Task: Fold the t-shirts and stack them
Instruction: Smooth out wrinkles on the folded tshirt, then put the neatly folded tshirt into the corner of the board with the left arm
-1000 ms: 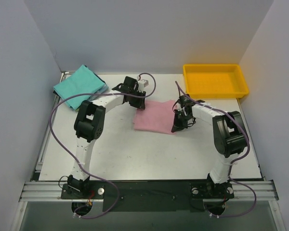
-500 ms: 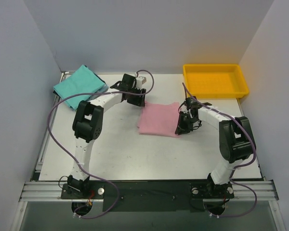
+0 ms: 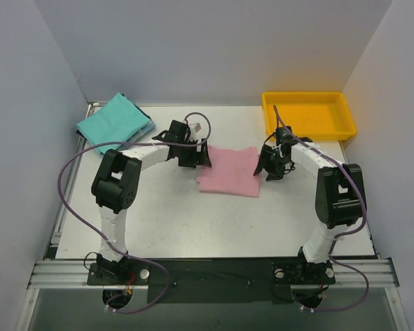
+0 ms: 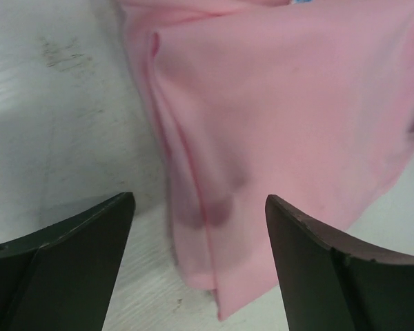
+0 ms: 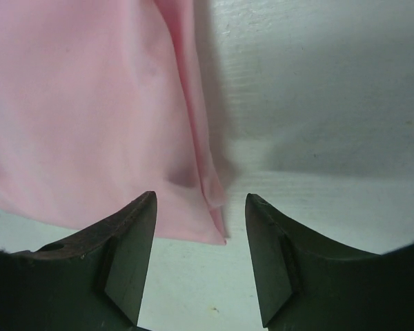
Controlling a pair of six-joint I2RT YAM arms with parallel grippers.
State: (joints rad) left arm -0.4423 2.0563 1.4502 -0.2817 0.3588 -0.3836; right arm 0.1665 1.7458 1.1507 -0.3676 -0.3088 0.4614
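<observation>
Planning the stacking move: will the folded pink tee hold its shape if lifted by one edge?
Probably not: the pink tee lies in soft creased layers, so it looks floppy and would likely droop and unfold. It seems thin and light, lying nearly flat. Pushed across the table, it would probably bunch rather than slide whole.

A robotics lab test cell. A white tabletop (image 3: 193, 221) is boxed in on three sides by plain pale panels (image 3: 207, 48). Two white-and-black robot arms, the left arm (image 3: 117, 186) and the right arm (image 3: 338, 196), are bolted (side by side) to an aluminium rail (image 3: 55, 274) at its near edge, trailing loose purple cables (image 3: 59, 187). Test props lie on the surface: a pink t-shirt (image 3: 228, 172), a teal t-shirt (image 3: 114, 121), a yellow plastic tray (image 3: 310, 135).
</observation>
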